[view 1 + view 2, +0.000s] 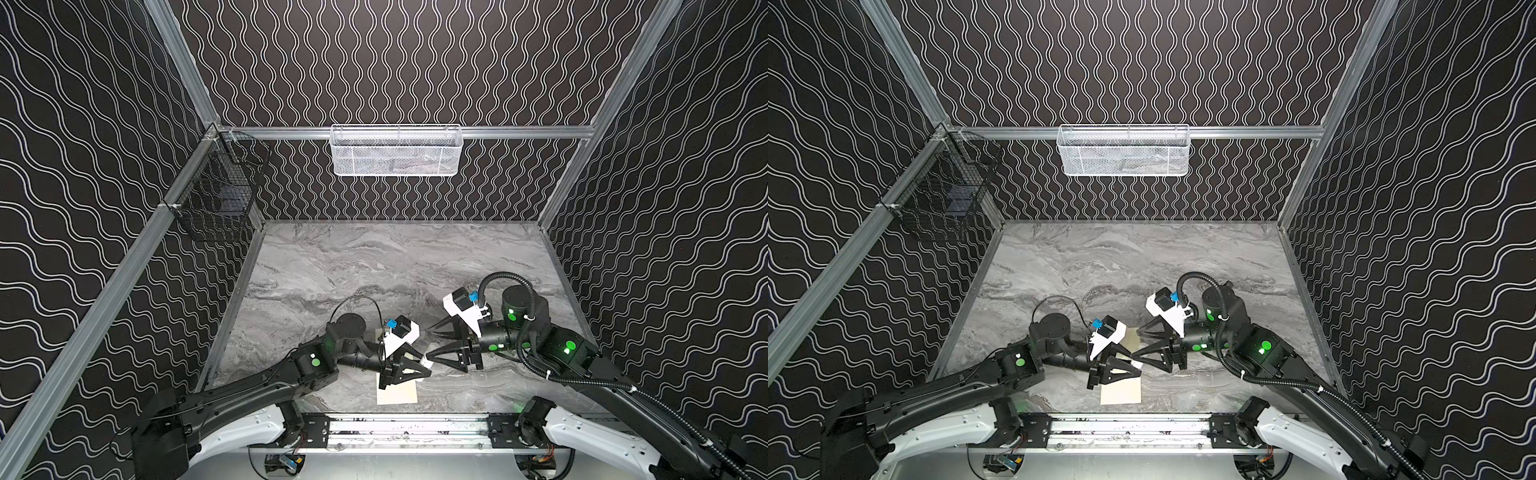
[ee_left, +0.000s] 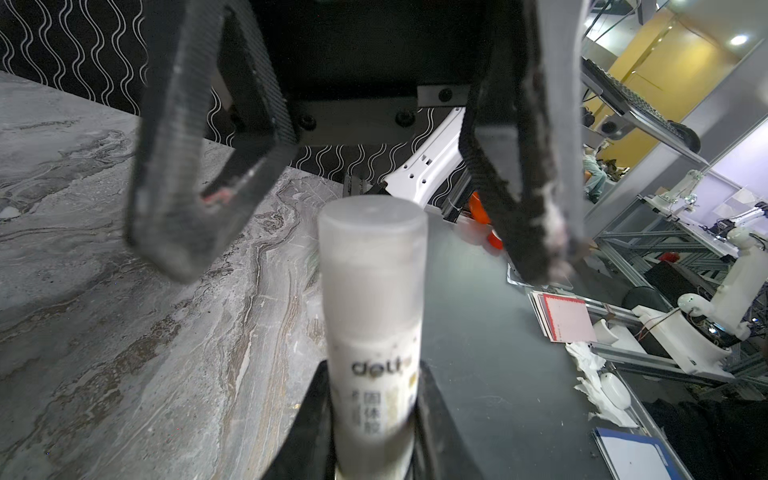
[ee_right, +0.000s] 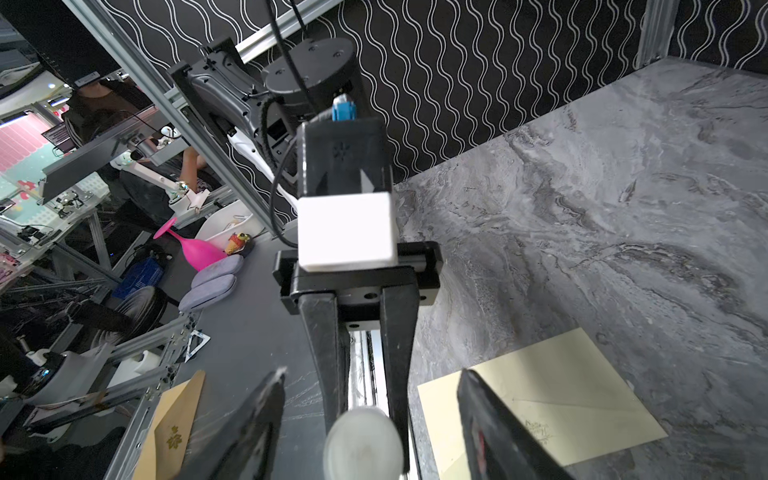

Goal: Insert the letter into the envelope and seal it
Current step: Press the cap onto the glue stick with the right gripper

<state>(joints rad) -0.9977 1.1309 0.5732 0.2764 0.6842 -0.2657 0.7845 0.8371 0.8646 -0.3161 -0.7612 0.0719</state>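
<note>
The envelope [image 1: 397,393] [image 1: 1121,392] lies flat on the marble table near the front edge, pale cream with faint line markings showing in the right wrist view [image 3: 573,386]. The letter is out of view. My left gripper [image 1: 424,365] [image 1: 1139,367] [image 2: 374,374] hovers over the envelope, shut on a white glue stick [image 2: 374,291] [image 1: 428,358]. The stick's capped end [image 3: 363,444] points toward the right arm. My right gripper [image 1: 429,341] [image 1: 1136,343] [image 3: 372,374] faces it, open. Its fingers [image 2: 174,232] stand on either side of the cap without touching.
A white mesh basket [image 1: 395,150] hangs on the back wall and a black wire basket [image 1: 220,195] on the left wall. An aluminium rail [image 1: 407,428] runs along the front edge, just below the envelope. Patterned walls close in three sides of the table [image 1: 374,266].
</note>
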